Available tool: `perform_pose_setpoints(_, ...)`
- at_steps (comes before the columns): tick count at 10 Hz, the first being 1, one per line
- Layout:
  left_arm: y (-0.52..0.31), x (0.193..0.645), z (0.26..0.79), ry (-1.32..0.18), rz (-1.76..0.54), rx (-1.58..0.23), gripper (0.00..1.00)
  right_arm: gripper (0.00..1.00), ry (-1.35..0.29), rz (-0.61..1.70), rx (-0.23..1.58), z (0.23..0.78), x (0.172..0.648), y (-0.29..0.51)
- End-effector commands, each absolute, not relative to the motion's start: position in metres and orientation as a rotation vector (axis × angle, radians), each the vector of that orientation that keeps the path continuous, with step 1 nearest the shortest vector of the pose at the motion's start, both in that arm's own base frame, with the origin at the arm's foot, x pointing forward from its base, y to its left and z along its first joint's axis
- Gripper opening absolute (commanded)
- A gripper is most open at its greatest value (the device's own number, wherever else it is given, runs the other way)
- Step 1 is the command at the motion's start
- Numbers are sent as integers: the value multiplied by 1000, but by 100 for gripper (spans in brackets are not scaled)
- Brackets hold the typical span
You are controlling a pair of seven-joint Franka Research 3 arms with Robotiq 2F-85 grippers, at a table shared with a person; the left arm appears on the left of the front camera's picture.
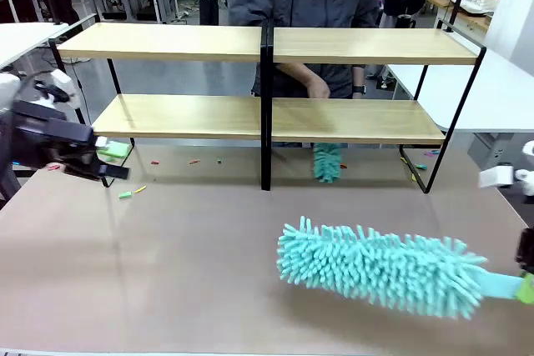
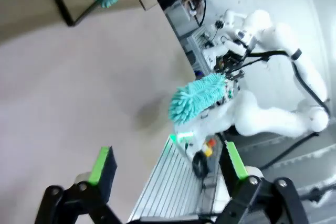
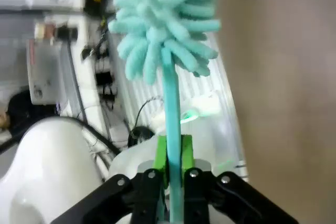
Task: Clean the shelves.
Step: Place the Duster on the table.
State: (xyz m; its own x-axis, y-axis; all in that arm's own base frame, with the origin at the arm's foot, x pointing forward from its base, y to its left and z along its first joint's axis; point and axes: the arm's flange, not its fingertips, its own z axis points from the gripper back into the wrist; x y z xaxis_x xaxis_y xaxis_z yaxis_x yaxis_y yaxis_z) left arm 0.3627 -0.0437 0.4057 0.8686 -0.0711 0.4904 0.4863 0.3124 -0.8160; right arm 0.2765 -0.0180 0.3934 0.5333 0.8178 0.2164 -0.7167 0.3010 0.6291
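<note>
Duster [image 1: 384, 268] in my right gripper [image 3: 173, 163], jaws clamped on its handle, head low over the tabletop [image 1: 167, 264]; my left gripper [image 2: 168, 163] hangs open. I judge cleaning done: next I must lay it on the tabletop and let go.

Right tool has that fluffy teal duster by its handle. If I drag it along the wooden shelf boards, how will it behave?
The teal microfibre duster looks soft: its fingers splay loosely, so they should bend and drag easily. It is probably light for its bulk. The right tool pinches only the thin flat handle, so the long head may sag or twist against the two-tier wooden shelves.
</note>
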Motion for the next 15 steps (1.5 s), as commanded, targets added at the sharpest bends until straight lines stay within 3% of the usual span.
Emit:
perform_pose_setpoints(1,-84,326,367,-316,-418,-1096,100,12,74,911,774,370,297,-9)
perform_pose_setpoints(2,-44,363,406,-400,-381,-1204,100,12,97,891,828,362,311,-13)
perform_pose_setpoints(7,-44,363,406,-400,-381,-1204,100,12,130,835,795,342,334,-16)
perform_pose_setpoints(8,-44,363,406,-400,-381,-1204,100,54,146,823,733,343,334,-19)
perform_pose_setpoints(9,-44,363,406,-400,-381,-1204,100,67,114,805,673,348,334,-25)
perform_pose_setpoints(10,-44,363,406,-400,-381,-1204,100,100,35,760,642,358,338,-37)
perform_pose_setpoints(12,-44,363,406,-400,-381,-1204,100,100,-283,640,531,400,345,-77)
perform_pose_setpoints(13,-44,363,406,-400,-381,-1204,100,92,-455,575,570,423,341,-96)
perform_pose_setpoints(14,-44,363,406,-400,-381,-1204,100,100,-447,582,687,443,327,-107)
perform_pose_setpoints(15,-44,363,406,-400,-381,-1204,100,100,-376,608,843,454,304,-108)
